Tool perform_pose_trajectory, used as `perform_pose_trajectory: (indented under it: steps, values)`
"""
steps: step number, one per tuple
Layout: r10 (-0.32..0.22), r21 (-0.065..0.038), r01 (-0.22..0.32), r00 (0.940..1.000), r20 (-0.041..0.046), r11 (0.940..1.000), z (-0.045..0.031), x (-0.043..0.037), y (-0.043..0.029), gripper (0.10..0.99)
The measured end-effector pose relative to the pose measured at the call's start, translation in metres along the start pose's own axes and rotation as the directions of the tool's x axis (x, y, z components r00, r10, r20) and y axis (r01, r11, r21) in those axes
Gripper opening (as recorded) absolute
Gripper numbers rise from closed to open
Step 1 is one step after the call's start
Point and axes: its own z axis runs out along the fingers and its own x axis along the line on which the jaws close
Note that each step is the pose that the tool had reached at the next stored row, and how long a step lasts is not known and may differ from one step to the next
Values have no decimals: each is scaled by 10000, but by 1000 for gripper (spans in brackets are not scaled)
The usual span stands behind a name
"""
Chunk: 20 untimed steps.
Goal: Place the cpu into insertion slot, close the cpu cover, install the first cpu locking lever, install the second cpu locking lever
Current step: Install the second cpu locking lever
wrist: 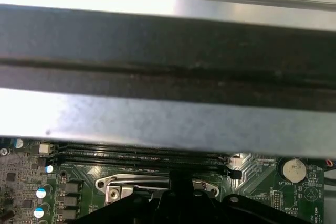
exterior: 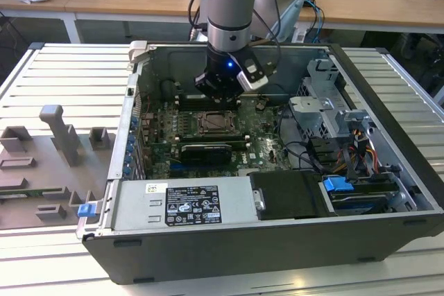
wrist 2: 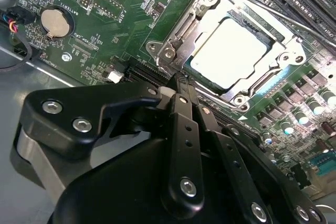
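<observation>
The cpu (wrist 2: 231,51), a pale silver square, lies in the insertion slot (exterior: 215,124) on the green board. The cpu cover (wrist 2: 207,11), a silvery frame with a square window, lies flat around the chip. A thin metal locking lever (wrist 2: 294,19) runs along one side of the cover. My gripper (wrist 2: 177,83) has its black fingers (wrist 2: 181,129) pressed together, tips at the socket's corner, beside the cover's edge. The tips hold nothing. In the exterior view the gripper (exterior: 220,93) hangs over the far side of the slot. The cover (wrist: 121,187) also appears in the first wrist view.
The board sits deep in an open computer case (exterior: 388,102) with tall walls. Long black memory slots (wrist: 136,153) flank the socket. A coin battery (wrist 2: 55,22) and a black cable bundle (exterior: 312,157) lie nearby. A grey fixture (exterior: 62,136) stands outside the case.
</observation>
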Motion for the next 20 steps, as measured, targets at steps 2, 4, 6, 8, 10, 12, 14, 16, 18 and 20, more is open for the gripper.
perform_pose_trajectory:
  steps: [2,4,6,8,10,12,14,16,18,20]
  values:
    - [-1,0,1,10000,0,10000,0,0,-4,106]
    - [0,-1,0,10000,1,10000,0,0,-6,106]
    - [0,0,0,10000,0,10000,-1,1,-10,106]
    - [0,0,0,10000,1,10000,-1,1,-14,106]
    - [0,-1,0,10000,1,10000,-2,1,-19,106]
    - [-1,0,1,10000,0,10000,-2,1,-24,106]
    - [-1,0,1,10000,0,10000,-4,3,-42,106]
    - [0,-1,0,10000,1,10000,-4,4,-51,106]
    - [1,3,-1,10000,-2,10000,-12,4,-51,106]
    - [0,1,0,10000,0,10000,-31,3,-50,106]
